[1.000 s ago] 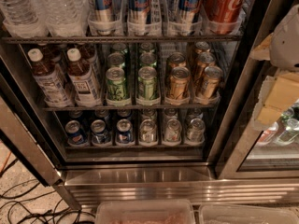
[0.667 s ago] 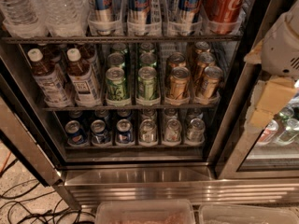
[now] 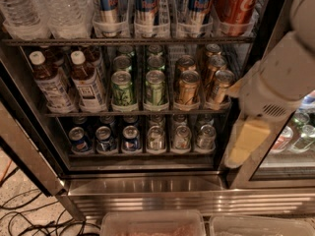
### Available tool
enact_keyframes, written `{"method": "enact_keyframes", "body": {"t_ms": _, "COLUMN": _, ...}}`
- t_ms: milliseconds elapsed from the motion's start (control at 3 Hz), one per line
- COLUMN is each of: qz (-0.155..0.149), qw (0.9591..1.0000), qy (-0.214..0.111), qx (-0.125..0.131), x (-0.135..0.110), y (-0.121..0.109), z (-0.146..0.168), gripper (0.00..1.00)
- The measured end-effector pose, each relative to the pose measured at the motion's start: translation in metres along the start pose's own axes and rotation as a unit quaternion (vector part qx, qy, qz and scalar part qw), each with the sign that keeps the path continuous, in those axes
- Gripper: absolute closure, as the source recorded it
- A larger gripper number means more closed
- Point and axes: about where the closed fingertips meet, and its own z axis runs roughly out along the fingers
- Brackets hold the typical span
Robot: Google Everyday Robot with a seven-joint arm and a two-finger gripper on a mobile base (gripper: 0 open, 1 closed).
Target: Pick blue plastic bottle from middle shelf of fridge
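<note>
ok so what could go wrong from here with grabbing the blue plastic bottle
The gripper hangs far right, by the dark door post, while the blue plastic bottle sits at the left end of the middle shelf: the reach could clip the post or the green cans. A twin bottle stands beside it, so the grasp may knock or take the wrong one.

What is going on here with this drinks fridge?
A robot arm's gripper hangs at the right of the fridge, before its dark frame, apart from every drink. The blue plastic bottle stands untouched at the left of the middle shelf, next to a second one, beside green cans and gold cans.
</note>
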Motion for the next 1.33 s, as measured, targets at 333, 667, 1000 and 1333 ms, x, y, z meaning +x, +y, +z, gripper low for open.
{"method": "enact_keyframes", "body": {"t_ms": 333, "qz": -0.020, "qw": 0.9967, "qy": -0.075, "qx": -0.024, "x": -0.020, "y": 0.025, "z": 0.056, "gripper": 0.00}}
{"method": "enact_keyframes", "body": {"t_ms": 667, "qz": -0.032, "qw": 0.9831, "qy": -0.178, "qx": -0.030, "x": -0.046, "y": 0.039, "z": 0.093, "gripper": 0.00}}
{"method": "enact_keyframes", "body": {"t_ms": 1000, "qz": -0.049, "qw": 0.9548, "qy": -0.290, "qx": -0.047, "x": -0.078, "y": 0.059, "z": 0.097, "gripper": 0.00}}
{"method": "enact_keyframes", "body": {"t_ms": 1333, "qz": -0.042, "qw": 0.9116, "qy": -0.402, "qx": -0.075, "x": -0.114, "y": 0.080, "z": 0.068, "gripper": 0.00}}
